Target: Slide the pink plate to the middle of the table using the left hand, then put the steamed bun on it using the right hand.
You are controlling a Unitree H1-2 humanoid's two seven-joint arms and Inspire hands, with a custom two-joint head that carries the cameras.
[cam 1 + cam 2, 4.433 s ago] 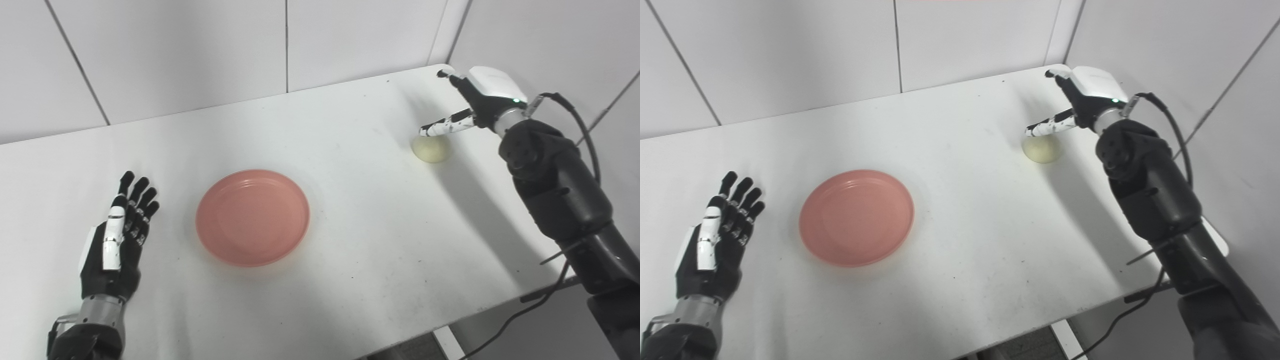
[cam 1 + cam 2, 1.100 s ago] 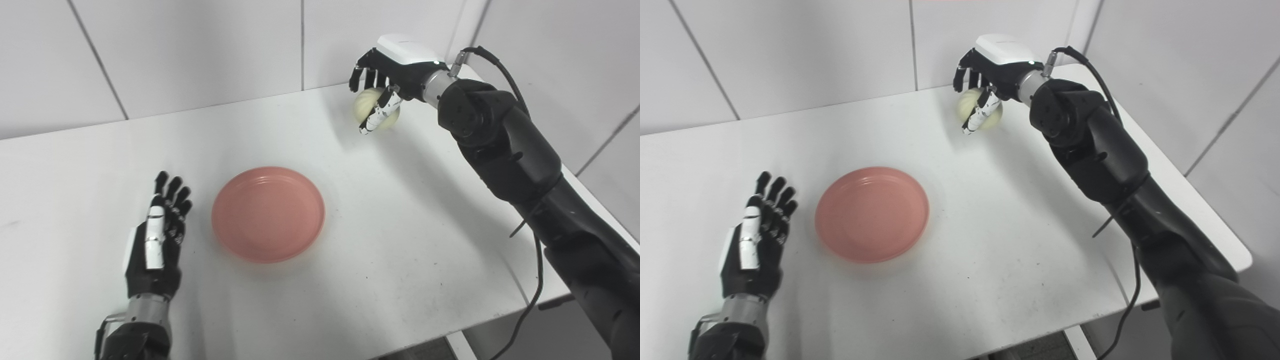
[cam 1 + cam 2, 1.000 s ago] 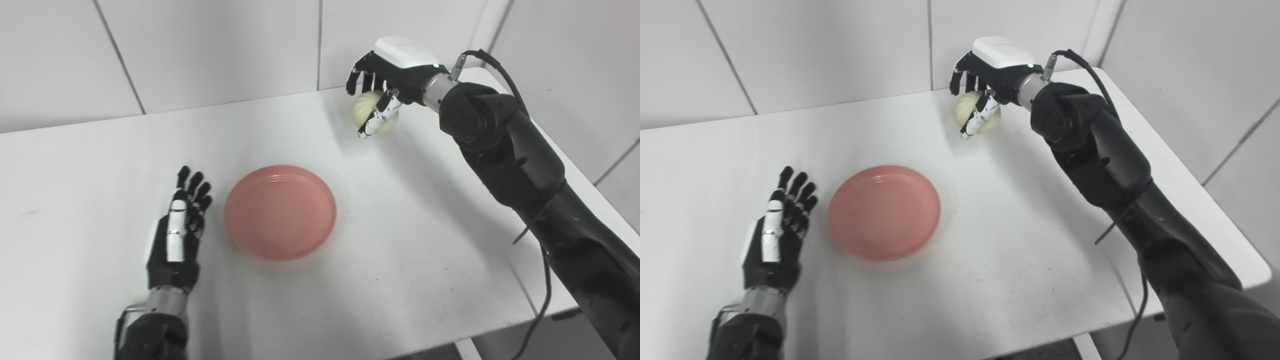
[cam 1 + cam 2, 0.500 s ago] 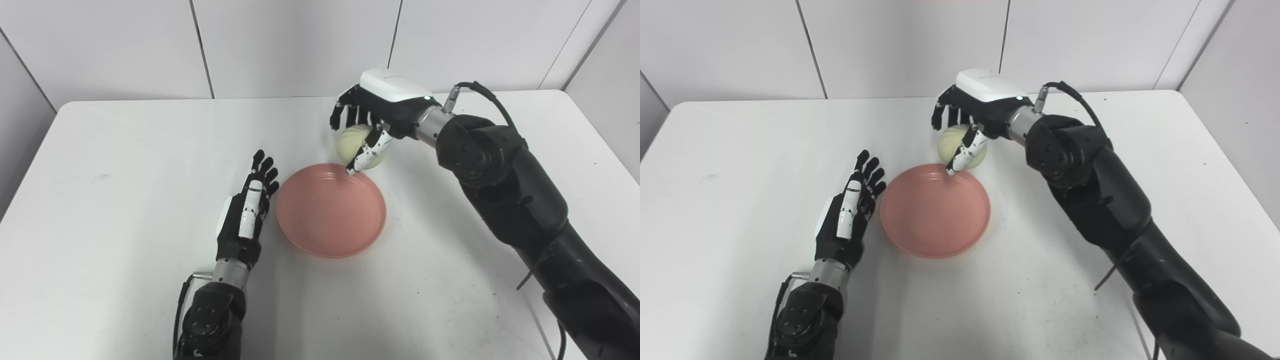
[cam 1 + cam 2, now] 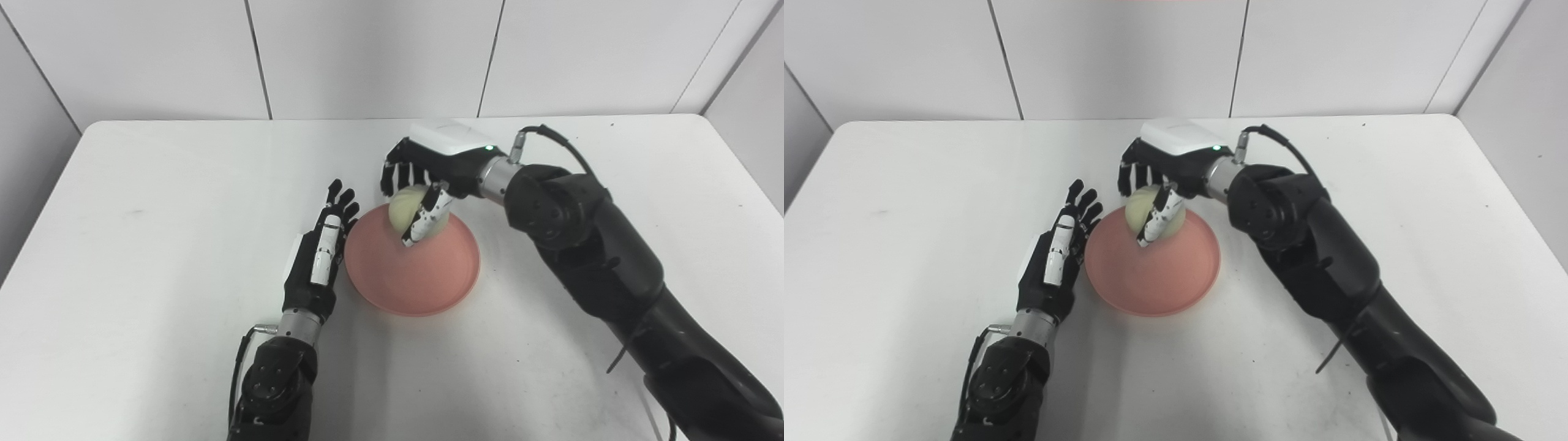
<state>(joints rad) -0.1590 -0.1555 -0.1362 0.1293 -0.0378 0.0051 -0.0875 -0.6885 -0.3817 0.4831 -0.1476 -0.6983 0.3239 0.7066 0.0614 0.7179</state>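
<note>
Left eye view has the steamed bun over the far part of the pink plate now, so that's the big change: half a second back it was hanging just beyond the far rim, and earlier it was way off toward the far right of the table. The right hand is wrapped around it from above, fingers curled down the far side and the thumb across the near side, so it's grasping the bun. Can't tell if the bun is actually touching the plate or just hovering a bit above it.

The plate itself sits roughly mid-table, so the sliding part looks done to me. The left hand lies on its edge just beside the plate's left rim, fingers stretched out and spread, gripping nothing. Its fingertips look like they're brushing the rim, hard to be sure. The camera swung around a lot too, so the plate's shift in the picture is mostly that.

My guess is what's left is lowering the bun, letting go, and pulling the hand up clear.
</note>
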